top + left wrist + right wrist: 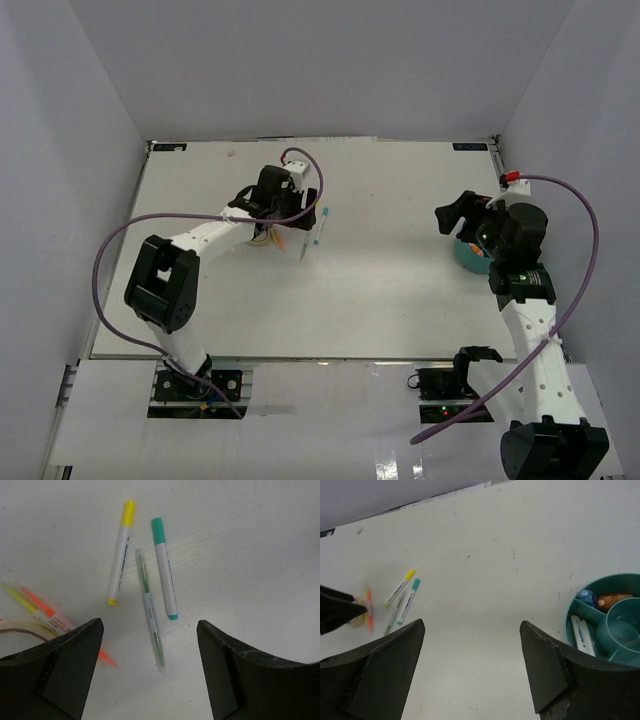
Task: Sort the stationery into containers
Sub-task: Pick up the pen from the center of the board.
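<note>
Plain pale walls (pixel 300 60) are closing in the scene on three sides. A white bench (pixel 400 310) is filling the floor between them, its top showing faint scuffs and a few dark specks. The left arm (pixel 200 240) is reaching over the far left part of the bench, and the left jaws are hanging spread wide, empty, above loose pens. The right arm (pixel 530 320) is leaning over the right side, and the right jaws are likewise standing wide apart and empty.

The teal organiser cup (pixel 620 582) is sitting near the bench's right edge, holding a light blue piece (pixel 585 598), a salmon piece (pixel 615 600) and two white pens (pixel 582 632) in its outer compartments. On the left, a yellow-capped pen (pixel 120 555) and a teal-capped pen (pixel 165 575) are lying close together, with the upper end of a thin green pen (pixel 150 610) between them. An orange highlighter (pixel 47 611), a thin yellow one (pixel 17 597) and a beige roll of tape are lying just beside them.

Dark print is running along the pen barrels, and small labels (pixel 470 147) are sitting at the bench's far corners, all too small to read.
</note>
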Robot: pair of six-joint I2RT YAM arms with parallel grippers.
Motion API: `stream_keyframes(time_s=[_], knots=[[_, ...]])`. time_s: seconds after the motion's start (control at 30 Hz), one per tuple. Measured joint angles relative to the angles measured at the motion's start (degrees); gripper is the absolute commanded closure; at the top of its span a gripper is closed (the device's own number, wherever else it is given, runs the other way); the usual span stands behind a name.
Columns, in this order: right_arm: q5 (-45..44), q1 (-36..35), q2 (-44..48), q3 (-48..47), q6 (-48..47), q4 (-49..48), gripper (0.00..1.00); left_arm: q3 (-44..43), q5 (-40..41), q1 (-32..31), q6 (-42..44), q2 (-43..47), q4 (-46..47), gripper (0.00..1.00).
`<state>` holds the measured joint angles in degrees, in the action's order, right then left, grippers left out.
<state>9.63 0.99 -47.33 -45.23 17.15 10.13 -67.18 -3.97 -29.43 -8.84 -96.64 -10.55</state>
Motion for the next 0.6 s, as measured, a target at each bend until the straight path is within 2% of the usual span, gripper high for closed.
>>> stream_keyframes(time_s=[0.37,0.6], knots=[[7.74,-0.02,5.75,2.95,-0.28,2.54,0.16,-12.31,-0.31,1.46,2.21,-15.19,-9.25,0.32],[8.72,-0.09,7.63,5.33,-0.94,3.48,0.16,-16.09,3.06,1.62,3.48,-19.10,-11.61,0.36]])
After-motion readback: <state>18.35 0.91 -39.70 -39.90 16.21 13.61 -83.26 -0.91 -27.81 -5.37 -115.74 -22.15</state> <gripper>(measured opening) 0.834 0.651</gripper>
